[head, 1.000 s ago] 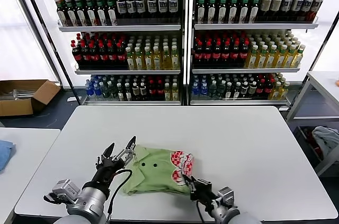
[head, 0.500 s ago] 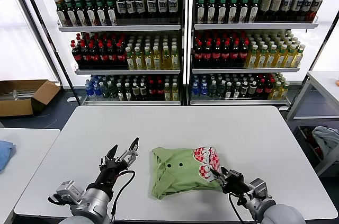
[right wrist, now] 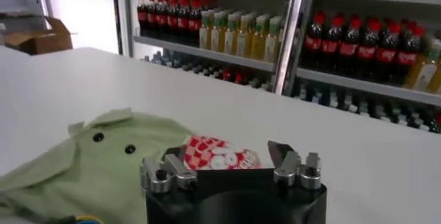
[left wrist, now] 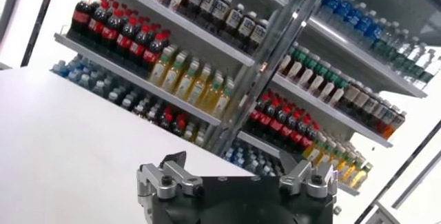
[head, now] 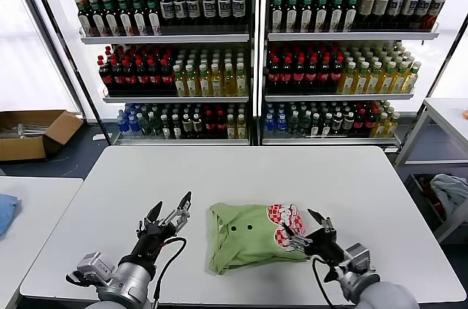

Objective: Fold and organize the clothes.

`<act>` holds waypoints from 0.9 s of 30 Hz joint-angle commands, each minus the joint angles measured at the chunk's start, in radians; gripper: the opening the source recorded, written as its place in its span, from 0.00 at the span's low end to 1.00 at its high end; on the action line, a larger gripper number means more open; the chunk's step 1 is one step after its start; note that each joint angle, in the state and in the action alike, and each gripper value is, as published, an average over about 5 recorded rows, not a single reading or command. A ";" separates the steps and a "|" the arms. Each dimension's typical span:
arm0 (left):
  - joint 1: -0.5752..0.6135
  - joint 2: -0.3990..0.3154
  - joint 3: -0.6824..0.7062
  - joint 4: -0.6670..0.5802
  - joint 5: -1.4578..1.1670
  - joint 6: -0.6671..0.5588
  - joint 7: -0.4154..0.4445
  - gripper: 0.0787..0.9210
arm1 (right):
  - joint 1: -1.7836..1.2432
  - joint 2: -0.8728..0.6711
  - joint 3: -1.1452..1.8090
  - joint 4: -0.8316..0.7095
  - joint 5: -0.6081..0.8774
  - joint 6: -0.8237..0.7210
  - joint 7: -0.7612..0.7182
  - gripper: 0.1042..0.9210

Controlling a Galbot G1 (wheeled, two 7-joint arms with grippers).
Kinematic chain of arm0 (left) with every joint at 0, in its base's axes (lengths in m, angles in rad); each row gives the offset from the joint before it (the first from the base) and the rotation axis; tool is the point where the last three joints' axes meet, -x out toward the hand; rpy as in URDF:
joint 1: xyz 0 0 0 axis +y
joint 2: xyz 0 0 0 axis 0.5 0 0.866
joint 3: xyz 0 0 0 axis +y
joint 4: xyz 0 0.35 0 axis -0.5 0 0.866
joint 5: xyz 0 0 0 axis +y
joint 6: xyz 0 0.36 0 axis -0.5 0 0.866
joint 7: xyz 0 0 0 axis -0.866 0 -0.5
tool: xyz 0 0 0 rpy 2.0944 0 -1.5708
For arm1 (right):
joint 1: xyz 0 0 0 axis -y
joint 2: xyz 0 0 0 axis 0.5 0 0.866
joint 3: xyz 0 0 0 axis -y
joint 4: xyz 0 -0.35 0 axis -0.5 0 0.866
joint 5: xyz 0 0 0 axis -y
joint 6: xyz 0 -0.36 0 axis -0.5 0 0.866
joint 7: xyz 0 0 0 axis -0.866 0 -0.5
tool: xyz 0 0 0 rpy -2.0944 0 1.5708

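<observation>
The light green shirt (head: 245, 236) lies folded on the white table (head: 292, 177), collar and dark buttons toward my left, the red-and-white graphic (head: 285, 220) at its right end. My right gripper (head: 300, 224) stands open at that right end, its fingers either side of the graphic and holding nothing. In the right wrist view the shirt (right wrist: 103, 163) spreads beyond the open right gripper (right wrist: 226, 152), with the graphic (right wrist: 217, 151) lying between the fingers. My left gripper (head: 170, 207) hovers open, left of the shirt and apart from it. The left wrist view shows the left gripper (left wrist: 238, 167) empty.
Shelves of bottles (head: 248, 53) stand behind the table. A cardboard box (head: 33, 132) sits on the floor at far left. A blue cloth (head: 6, 210) lies on the side table to the left, and a pale cloth (head: 450, 192) in a bin at right.
My right gripper pulled the shirt rightward across the table, then opened and let go of its graphic end. The left gripper has stayed open and has hardly moved.
</observation>
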 commanded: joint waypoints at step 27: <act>0.055 0.013 -0.056 0.046 0.122 -0.063 0.214 0.88 | 0.085 0.141 -0.163 -0.176 -0.148 0.048 0.166 0.88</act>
